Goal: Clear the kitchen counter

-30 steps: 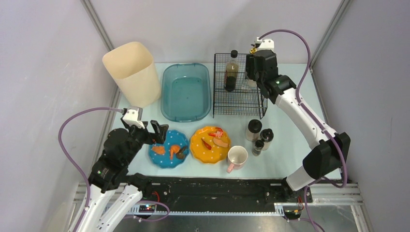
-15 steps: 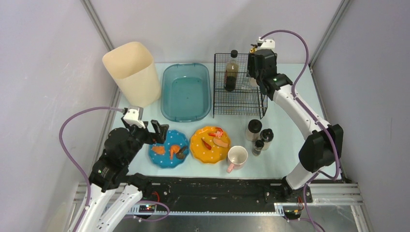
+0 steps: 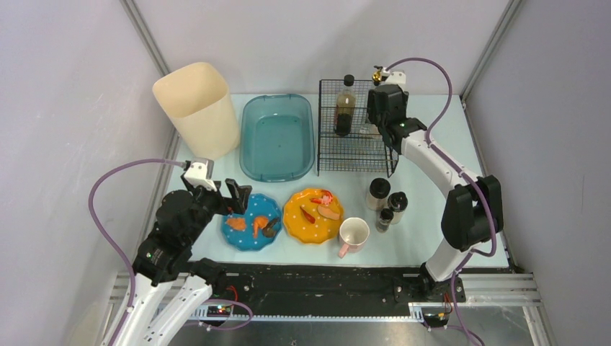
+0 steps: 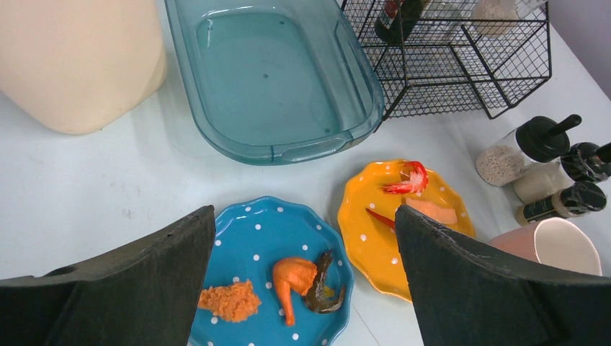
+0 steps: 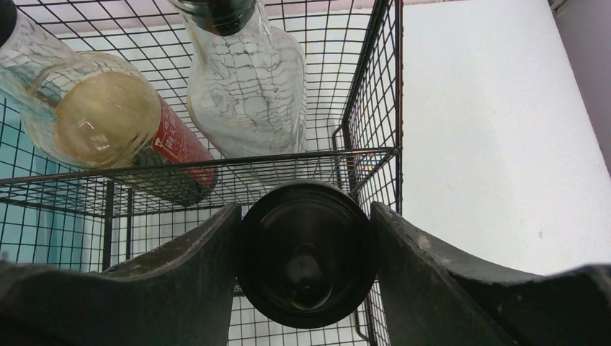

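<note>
Black wire rack (image 3: 357, 148): stood at the far side of the kitchen counter (image 3: 425, 216), just right of the teal basin (image 3: 248, 137).
Right pincer (image 5: 306, 241): closed on a round black cap (image 5: 306, 270); both fingers are pressed against its sides, and the cap is held at the rack's top rim.
Left pincer (image 4: 302, 216): spread wide with nothing between the fingers, held above the blue plate (image 4: 266, 231).
Kitchen counter: a pale blue tabletop on which the rack, basin, cream bin (image 3: 198, 108), blue plate, orange plate (image 3: 297, 225), mug (image 3: 353, 234) and three shakers (image 3: 385, 202) are seen.
Right wrist view only: the grip on the cap is shown here, with a red-labelled bottle (image 5: 108, 122) and a clear glass bottle (image 5: 248, 79) inside the rack. In the top view the cap is hidden under the gripper body.
Left wrist view and top view: orange scraps on both plates are shown plainly.
</note>
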